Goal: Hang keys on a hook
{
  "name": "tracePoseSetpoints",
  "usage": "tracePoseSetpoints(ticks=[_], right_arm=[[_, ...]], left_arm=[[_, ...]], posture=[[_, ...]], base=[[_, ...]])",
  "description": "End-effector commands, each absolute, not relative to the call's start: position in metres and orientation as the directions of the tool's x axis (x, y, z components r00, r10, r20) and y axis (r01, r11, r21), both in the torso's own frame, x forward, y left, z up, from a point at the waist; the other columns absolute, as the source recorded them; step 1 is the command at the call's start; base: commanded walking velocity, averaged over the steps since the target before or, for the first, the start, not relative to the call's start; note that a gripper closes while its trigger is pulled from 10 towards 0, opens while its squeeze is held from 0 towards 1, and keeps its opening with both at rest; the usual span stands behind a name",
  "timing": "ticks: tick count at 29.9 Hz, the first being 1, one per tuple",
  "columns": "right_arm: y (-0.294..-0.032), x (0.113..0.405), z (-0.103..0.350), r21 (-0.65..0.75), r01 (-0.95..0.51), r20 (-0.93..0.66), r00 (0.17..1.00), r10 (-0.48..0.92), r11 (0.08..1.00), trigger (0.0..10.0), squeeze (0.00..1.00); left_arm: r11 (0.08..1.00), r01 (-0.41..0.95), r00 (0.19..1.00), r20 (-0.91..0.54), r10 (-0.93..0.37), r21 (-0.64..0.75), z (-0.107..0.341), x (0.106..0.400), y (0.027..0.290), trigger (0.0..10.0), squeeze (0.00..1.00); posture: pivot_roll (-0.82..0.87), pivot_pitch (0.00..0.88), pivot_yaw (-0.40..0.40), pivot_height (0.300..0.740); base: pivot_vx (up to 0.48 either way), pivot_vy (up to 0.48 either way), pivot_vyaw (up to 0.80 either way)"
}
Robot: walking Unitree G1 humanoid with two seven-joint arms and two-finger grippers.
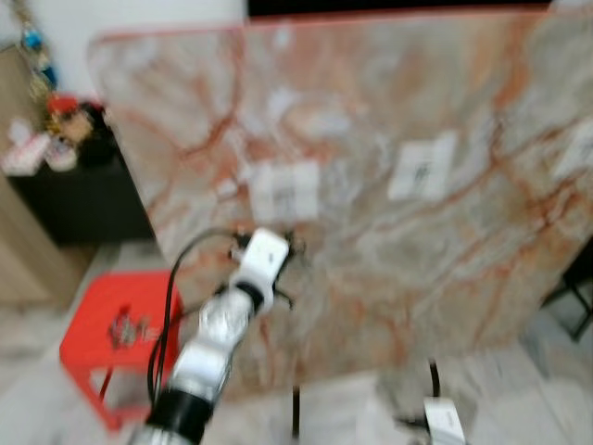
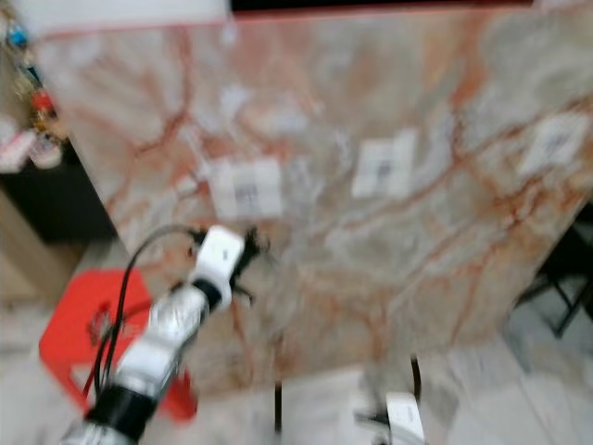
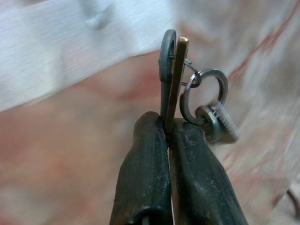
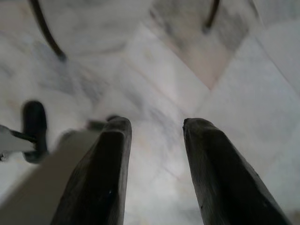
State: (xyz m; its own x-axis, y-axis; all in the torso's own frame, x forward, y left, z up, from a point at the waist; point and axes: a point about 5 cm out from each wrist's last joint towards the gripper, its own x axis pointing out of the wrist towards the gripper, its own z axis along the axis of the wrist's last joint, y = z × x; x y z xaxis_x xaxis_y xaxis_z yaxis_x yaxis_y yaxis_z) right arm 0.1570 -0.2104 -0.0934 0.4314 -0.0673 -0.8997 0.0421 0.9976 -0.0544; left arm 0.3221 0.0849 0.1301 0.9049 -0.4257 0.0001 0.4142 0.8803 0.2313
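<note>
Pinched between the two black fingers (image 3: 140,178) of the left gripper (image 3: 168,129), a bunch of keys (image 3: 174,79) is standing up out of the fingertips: a dark key head and a brass-coloured blade are pressed side by side, and a metal split ring (image 3: 204,91) with another small key is hanging off to one side. Behind the keys the left wrist view is showing a white adhesive hook plate (image 3: 70,51) on the marble, with a small pale hook near its upper edge; the keys are lying near it, and whether they are touching it cannot be told.

From the head views, which are blurred, the left arm (image 1: 222,324) is reaching up against a large pink-and-red-veined marble slab (image 1: 389,195), its white wrist sitting just below a white plate (image 1: 285,190) in the slab's left half. More white plates (image 1: 422,167) are sitting further toward the slab's right edge. A red plastic stool (image 1: 111,329) is standing off the slab's lower left corner.

The right gripper (image 4: 157,124) is hanging low over a pale marble floor (image 4: 243,70), its fingers spread apart and gripping nothing.
</note>
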Motion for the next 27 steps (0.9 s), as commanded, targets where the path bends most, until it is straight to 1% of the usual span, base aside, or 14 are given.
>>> tracePoseSetpoints(ticks=[1,6,12,21,27], right_arm=[[-0.209,0.154,-0.095,-0.048,0.038,-0.905,0.422,-0.06,0.998,10.0,0.0],[-0.209,0.154,-0.095,-0.05,0.032,-0.905,0.421,-0.059,0.998,10.0,0.0],[-0.208,0.154,-0.095,-0.05,0.024,-0.906,0.42,-0.055,0.998,10.0,0.0],[-0.208,0.155,-0.095,-0.05,0.021,-0.904,0.423,-0.054,0.999,10.0,0.0],[-0.207,0.155,-0.095,-0.053,0.011,-0.905,0.422,-0.053,0.999,10.0,0.0]], left_arm=[[0.889,0.392,0.912,0.027,-0.409,0.236,0.136,0.324,0.089,10.0,0.0],[0.912,0.34,0.931,0.052,-0.36,0.23,0.138,0.325,0.1,10.0,0.0],[0.946,0.248,0.957,0.097,-0.272,0.208,0.147,0.33,0.119,10.0,0.0],[0.952,0.231,0.958,0.123,-0.258,0.2,0.156,0.337,0.125,10.0,0.0],[0.94,0.273,0.943,0.136,-0.303,0.206,0.157,0.332,0.123,10.0,0.0]], posture=[[0.06,0.0,-0.042,0.724],[0.06,0.0,-0.042,0.724],[0.06,0.0,-0.04,0.724],[0.06,0.0,-0.037,0.724],[0.06,0.0,-0.036,0.724]], base=[[0.0,0.0,0.0],[0.0,0.0,0.0],[0.0,0.0,0.0],[0.0,0.0,0.0],[0.0,0.0,0.0]])
